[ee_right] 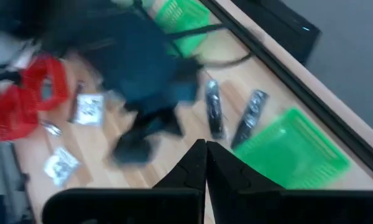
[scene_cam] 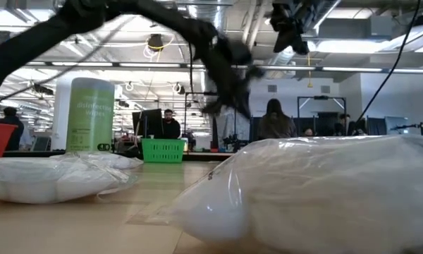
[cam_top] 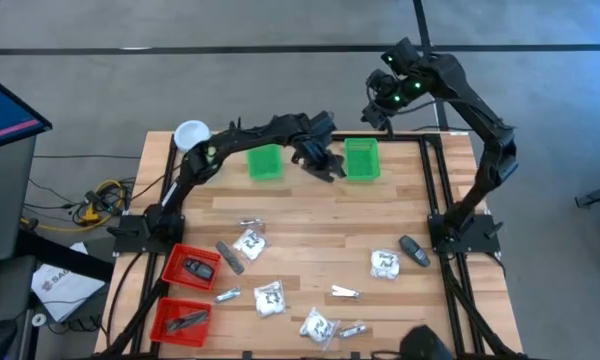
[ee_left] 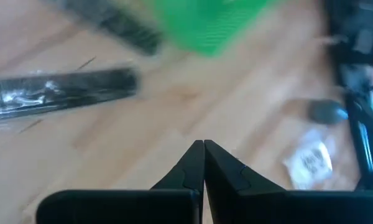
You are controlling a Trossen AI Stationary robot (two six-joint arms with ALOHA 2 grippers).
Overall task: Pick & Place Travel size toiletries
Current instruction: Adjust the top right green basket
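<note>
From above, the left gripper [cam_top: 325, 165] hangs over the far middle of the table [cam_top: 310, 215], between the two green baskets, one [cam_top: 265, 162] at about eleven o'clock from the table's centre and the other [cam_top: 361, 158] at about one o'clock; its fingers [ee_left: 193, 165] are pressed together with nothing between them. The right gripper [cam_top: 372, 115] is lifted high beyond the far edge at roughly one o'clock, likewise clenched and empty, its fingertips [ee_right: 202, 163] meeting in a point. The travel size toiletries lie scattered over the near half of the table: white crinkly packets at nine o'clock [cam_top: 249, 243], six o'clock [cam_top: 271, 299], a lower one [cam_top: 318, 326] and one at four o'clock [cam_top: 384, 263]; a dark oval piece [cam_top: 414, 250] sits just beside that last packet toward three o'clock. A dark grey stick [cam_top: 229, 257] lies touching or nearly touching the nine o'clock packet, and slim silvery sachets rest near six o'clock [cam_top: 344, 292] and lower [cam_top: 353, 329]. Two red baskets stand at eight o'clock, the upper [cam_top: 193, 265] holding a dark oval item, the lower [cam_top: 183, 320] a dark stick. A light-green canister with a white lid [cam_top: 191, 134] stands at the ten o'clock corner.
</note>
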